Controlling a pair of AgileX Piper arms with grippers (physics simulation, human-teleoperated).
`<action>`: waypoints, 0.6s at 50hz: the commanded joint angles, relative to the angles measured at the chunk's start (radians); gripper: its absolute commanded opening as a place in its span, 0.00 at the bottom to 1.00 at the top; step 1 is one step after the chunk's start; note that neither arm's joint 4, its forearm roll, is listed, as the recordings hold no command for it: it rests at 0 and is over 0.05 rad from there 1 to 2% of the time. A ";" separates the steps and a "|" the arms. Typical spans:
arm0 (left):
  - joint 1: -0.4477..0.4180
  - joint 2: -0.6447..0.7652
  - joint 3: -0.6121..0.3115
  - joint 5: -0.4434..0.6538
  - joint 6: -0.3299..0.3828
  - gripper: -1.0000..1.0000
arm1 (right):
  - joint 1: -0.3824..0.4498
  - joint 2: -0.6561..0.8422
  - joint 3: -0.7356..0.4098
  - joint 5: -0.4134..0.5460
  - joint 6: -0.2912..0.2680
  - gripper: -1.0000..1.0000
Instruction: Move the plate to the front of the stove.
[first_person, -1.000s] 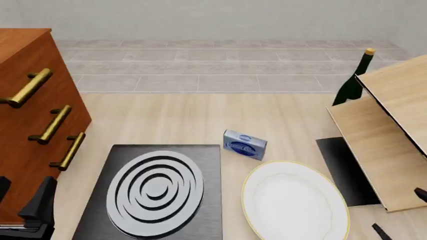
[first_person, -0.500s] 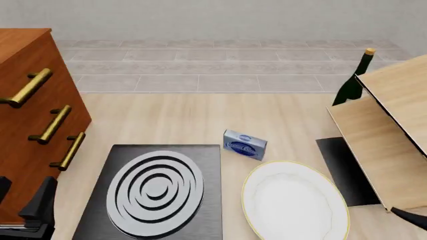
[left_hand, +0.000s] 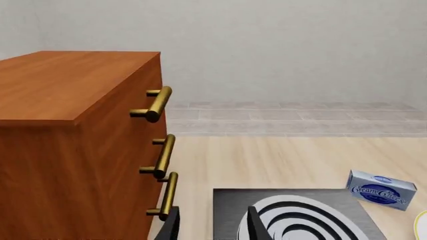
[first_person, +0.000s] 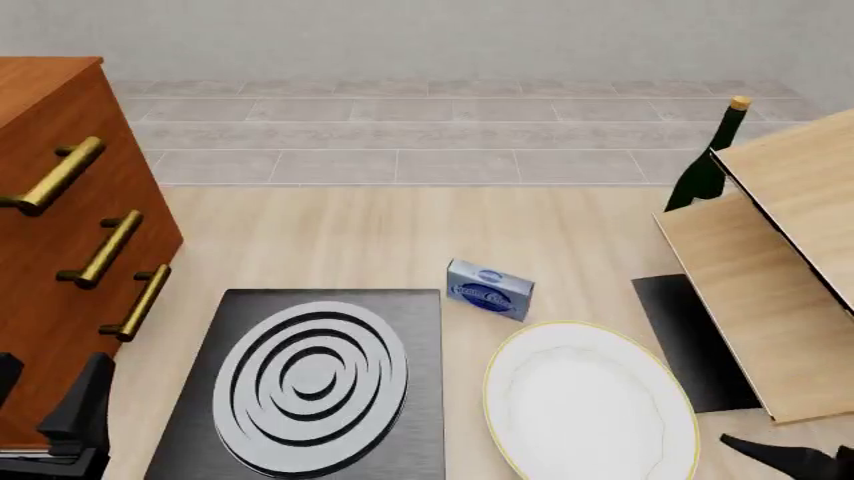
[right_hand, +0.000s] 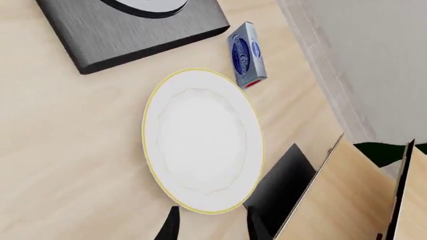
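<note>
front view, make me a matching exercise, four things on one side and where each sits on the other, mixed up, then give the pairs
Things:
1. plate
2. stove
3. blue-white box
4. green bottle

Places:
A. far right, behind the tilted wooden boards
B. just beyond the plate, off the stove's far right corner
C. next to the wooden drawer cabinet, left of the plate
D. between the stove and the black mat

Pairs: 1-D, 2-C, 3-B, 4-A
</note>
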 joint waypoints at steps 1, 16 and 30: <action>0.000 -0.002 -0.001 0.003 0.000 1.00 | 0.050 0.086 0.072 -0.121 0.027 1.00; 0.000 -0.002 -0.002 0.005 0.000 1.00 | 0.114 0.294 0.117 -0.345 0.064 1.00; 0.000 -0.002 -0.002 0.005 0.000 1.00 | 0.169 0.439 0.121 -0.474 0.099 1.00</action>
